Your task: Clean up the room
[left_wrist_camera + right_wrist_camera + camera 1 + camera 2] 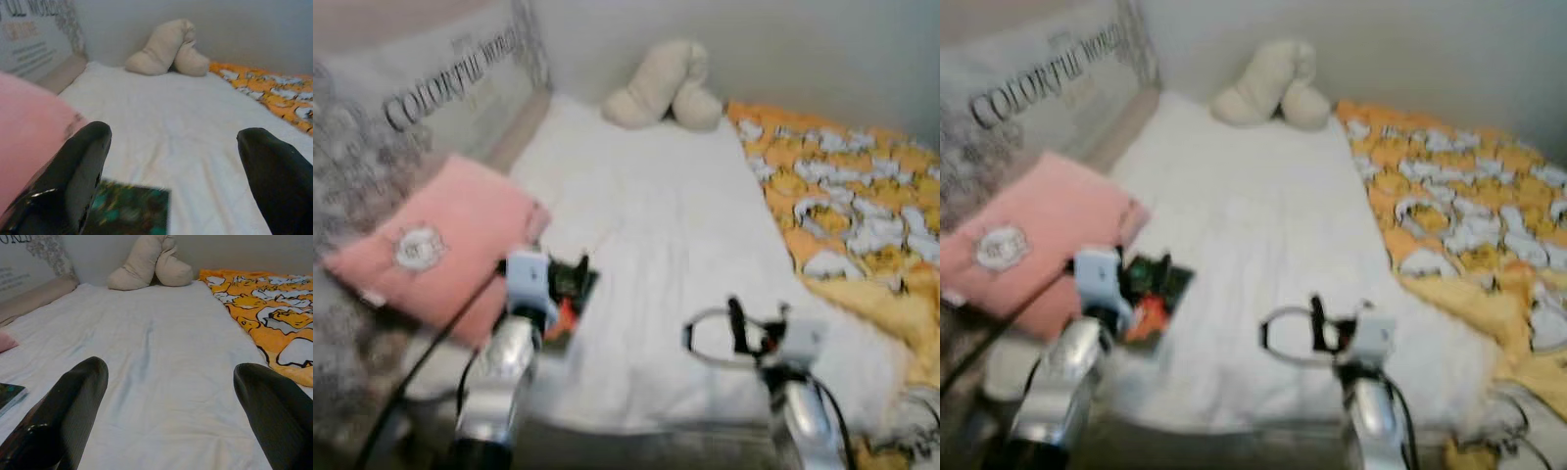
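A bed with a white sheet (656, 225) lies before me. A dark green book (129, 210) with an orange patch lies at the sheet's near left, beside a pink pillow (440, 235). My left gripper (173, 142) hovers open just above and short of the book, nothing between its fingers. My right gripper (171, 377) is also open and holds nothing, low over the near middle of the sheet. A beige plush cushion (666, 88) rests at the far end against the wall. An orange patterned blanket (852, 196) covers the bed's right side.
A grey headboard panel printed "COLORFUL WORLD" (440, 88) runs along the left. The wall closes off the far end. Between the pillow and the blanket the white sheet is bare. The bed's near edge is just below my arms.
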{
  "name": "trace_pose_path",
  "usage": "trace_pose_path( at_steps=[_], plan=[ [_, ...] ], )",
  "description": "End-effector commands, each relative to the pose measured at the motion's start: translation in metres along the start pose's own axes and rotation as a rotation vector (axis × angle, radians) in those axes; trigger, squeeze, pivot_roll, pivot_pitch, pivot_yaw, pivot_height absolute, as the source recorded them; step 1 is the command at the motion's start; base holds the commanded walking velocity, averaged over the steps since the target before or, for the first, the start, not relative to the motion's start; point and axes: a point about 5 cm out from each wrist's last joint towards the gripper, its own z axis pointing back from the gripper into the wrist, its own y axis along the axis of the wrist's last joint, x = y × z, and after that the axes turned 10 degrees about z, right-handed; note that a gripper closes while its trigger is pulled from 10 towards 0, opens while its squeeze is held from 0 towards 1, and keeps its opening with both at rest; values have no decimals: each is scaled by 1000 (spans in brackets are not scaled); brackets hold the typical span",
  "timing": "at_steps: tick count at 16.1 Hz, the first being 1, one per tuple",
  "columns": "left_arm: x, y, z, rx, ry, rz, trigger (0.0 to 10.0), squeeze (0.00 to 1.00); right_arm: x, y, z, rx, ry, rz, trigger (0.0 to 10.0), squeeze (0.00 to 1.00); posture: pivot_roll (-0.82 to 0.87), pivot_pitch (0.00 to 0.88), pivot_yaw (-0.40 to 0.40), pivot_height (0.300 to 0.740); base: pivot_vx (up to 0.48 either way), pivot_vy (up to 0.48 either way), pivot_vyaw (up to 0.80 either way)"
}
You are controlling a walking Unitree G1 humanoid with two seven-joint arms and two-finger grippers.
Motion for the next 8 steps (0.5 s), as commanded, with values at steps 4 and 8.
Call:
trace_pose_path(
  at_steps=[4, 8],
  plan=[
    [15, -8, -8, -47, 9, 41, 10000, 0, 9, 8, -6, 28, -1, 55, 10000, 1000, 78, 0, -34, 740, 182, -412, 0],
    [-4, -7, -13, -69, 5, -19, 10000, 0, 18, 14, -10, 28, -50, 24, 10000, 1000, 69, 0, -8, 740, 242, -412, 0]
  ],
)
